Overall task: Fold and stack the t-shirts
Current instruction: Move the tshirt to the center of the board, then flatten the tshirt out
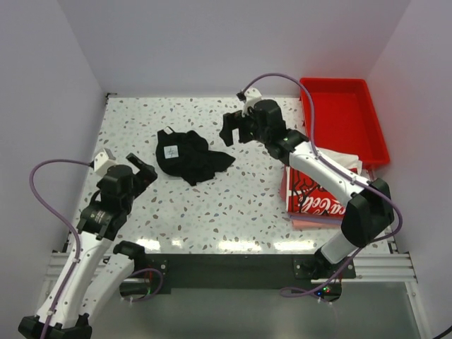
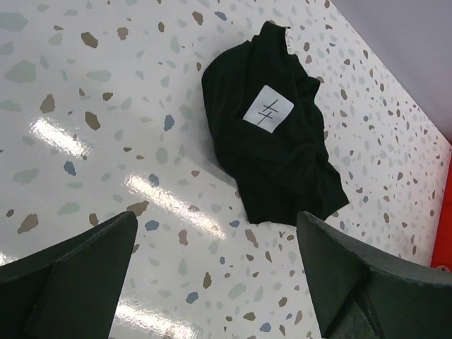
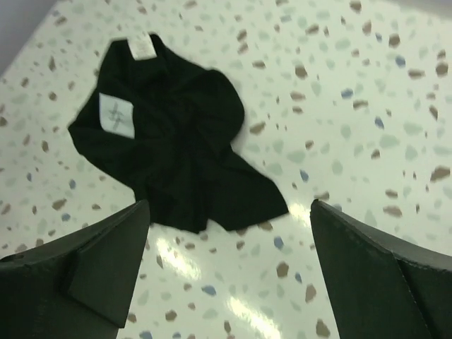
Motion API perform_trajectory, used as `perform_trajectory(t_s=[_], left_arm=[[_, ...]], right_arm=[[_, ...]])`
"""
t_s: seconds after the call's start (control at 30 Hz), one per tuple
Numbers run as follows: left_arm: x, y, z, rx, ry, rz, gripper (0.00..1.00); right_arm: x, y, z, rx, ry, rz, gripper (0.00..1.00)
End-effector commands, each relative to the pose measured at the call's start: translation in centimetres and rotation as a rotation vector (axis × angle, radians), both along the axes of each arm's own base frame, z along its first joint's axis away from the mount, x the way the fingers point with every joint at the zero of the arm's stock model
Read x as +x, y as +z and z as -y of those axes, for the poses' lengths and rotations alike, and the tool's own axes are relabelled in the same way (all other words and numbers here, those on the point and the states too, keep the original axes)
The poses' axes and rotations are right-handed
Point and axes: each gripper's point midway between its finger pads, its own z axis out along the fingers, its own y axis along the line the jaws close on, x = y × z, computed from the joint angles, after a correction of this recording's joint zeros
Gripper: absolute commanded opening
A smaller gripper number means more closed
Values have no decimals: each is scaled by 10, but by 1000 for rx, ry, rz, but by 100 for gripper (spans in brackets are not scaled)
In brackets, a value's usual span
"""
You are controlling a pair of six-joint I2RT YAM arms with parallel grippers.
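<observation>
1. Across the whole top view: speckled white terrazzo counter (image 1: 212,212).
2. Right edge: folded red-and-white graphic-print t-shirt (image 1: 314,198) atop pinkish ones (image 1: 311,221).
3. Centre: crumpled black cloth t-shirt (image 1: 187,155), lying free.
4. Either side of it: left jaws and right jaws, spread wide, empty.

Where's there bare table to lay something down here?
The widest bare stretch lies in front of the black t-shirt, between it and the near table edge. Another lies behind it, along the far edge. The right side is crowded: folded t-shirts and red tray.
</observation>
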Motion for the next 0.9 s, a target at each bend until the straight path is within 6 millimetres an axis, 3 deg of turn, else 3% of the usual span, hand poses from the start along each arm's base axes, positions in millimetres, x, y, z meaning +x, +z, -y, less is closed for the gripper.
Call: perform_trajectory(t_s=[0.0, 0.2, 0.3, 0.4, 0.5, 0.57, 0.7, 0.87], left_arm=[[-4, -18, 1, -17, 3, -58, 100], [15, -42, 13, -20, -34, -97, 100], [45, -34, 29, -35, -94, -35, 98], [68, -42, 33, -24, -95, -45, 90], [87, -58, 35, -18, -108, -92, 82], [105, -59, 35, -19, -119, -65, 77], [133, -79, 33, -57, -153, -79, 74], [160, -84, 36, -100, -212, -36, 68]], right_arm=[[-17, -3, 25, -17, -64, -38, 99], [-35, -42, 37, -86, -44, -96, 99], [-38, -66, 39, -130, -28, -133, 99], [-40, -86, 39, -174, -15, -172, 99], [-39, -98, 37, -203, 9, -187, 99], [-39, -103, 38, -228, 22, -190, 99], [-35, -114, 38, -263, 29, -202, 99], [-36, -129, 33, -304, 96, -216, 99]])
